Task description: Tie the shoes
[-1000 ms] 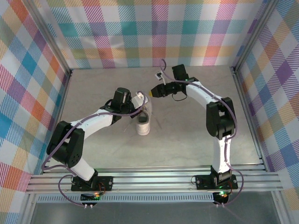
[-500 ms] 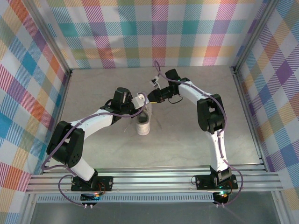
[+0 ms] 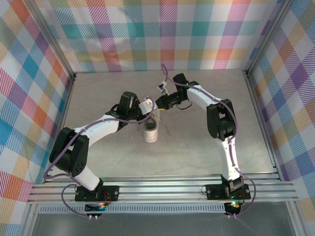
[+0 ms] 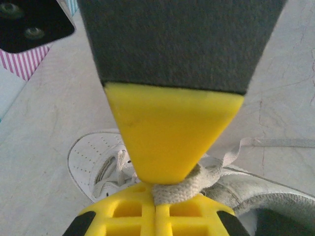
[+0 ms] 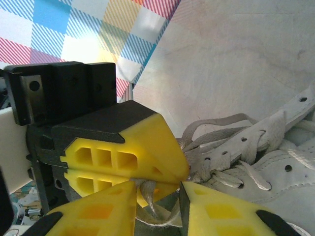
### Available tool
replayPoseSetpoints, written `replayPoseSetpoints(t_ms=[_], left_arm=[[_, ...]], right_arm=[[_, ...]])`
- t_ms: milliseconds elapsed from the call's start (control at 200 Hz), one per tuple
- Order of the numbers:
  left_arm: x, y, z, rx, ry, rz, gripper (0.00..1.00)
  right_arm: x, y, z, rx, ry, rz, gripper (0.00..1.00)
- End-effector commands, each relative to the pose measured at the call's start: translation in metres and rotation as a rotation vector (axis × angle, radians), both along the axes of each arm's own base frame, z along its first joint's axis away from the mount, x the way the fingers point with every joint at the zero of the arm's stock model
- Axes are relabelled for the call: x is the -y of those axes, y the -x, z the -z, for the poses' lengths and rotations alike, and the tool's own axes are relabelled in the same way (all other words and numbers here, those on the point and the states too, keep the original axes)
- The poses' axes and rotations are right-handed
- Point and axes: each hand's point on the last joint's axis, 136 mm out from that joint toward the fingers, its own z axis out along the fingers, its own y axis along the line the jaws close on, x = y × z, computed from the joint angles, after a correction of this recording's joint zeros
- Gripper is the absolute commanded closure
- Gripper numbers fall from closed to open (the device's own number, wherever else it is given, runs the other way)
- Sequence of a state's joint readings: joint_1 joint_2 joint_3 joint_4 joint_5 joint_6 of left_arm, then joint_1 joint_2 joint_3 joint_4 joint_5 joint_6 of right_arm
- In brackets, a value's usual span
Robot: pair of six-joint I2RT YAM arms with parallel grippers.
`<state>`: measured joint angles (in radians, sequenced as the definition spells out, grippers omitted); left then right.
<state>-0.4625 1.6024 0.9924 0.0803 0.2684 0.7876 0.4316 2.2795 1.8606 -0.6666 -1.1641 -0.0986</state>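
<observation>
The white shoe (image 3: 151, 132) stands on the table's middle, toe away from the arm bases. My left gripper (image 3: 150, 104) hovers above its far end, shut on a loop of white lace (image 4: 173, 190) pinched between the yellow fingertips. In the left wrist view the gripper (image 4: 170, 184) has the shoe (image 4: 96, 160) below it. My right gripper (image 3: 160, 102) meets the left one tip to tip. In the right wrist view its jaws (image 5: 157, 186) stand apart, with the lace end (image 5: 153, 199) hanging from the left gripper (image 5: 123, 152) between them. The shoe's eyelets (image 5: 256, 157) lie to the right.
Plaid walls (image 3: 162, 34) close the table on three sides. A metal rail (image 3: 162, 189) runs along the near edge by the arm bases. Bare grey tabletop (image 3: 197, 147) lies round the shoe.
My right arm swung left until its fingertips reached the left gripper, and its jaws have narrowed round the hanging lace. The left gripper held still with the lace.
</observation>
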Motion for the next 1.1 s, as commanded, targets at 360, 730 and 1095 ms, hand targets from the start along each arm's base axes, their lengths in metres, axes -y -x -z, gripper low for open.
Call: replayPoseSetpoints(t_ms=[360,730,1095], left_arm=[[0.01,-0.001,-0.008,0.016,0.006,0.05,1.0],[0.007,0.001,-0.008,0.029,-0.005,0.046,0.98],[-0.001,0.004,-0.011,0.048,-0.01,0.024,0.79]], right_arm=[[-0.006,0.002,-0.001,0.003,-0.031,-0.034,0.71],[-0.002,-0.004,-0.011,0.136,0.027,0.022,1.0],[0.006,-0.014,-0.014,0.276,0.1,0.12,1.0]])
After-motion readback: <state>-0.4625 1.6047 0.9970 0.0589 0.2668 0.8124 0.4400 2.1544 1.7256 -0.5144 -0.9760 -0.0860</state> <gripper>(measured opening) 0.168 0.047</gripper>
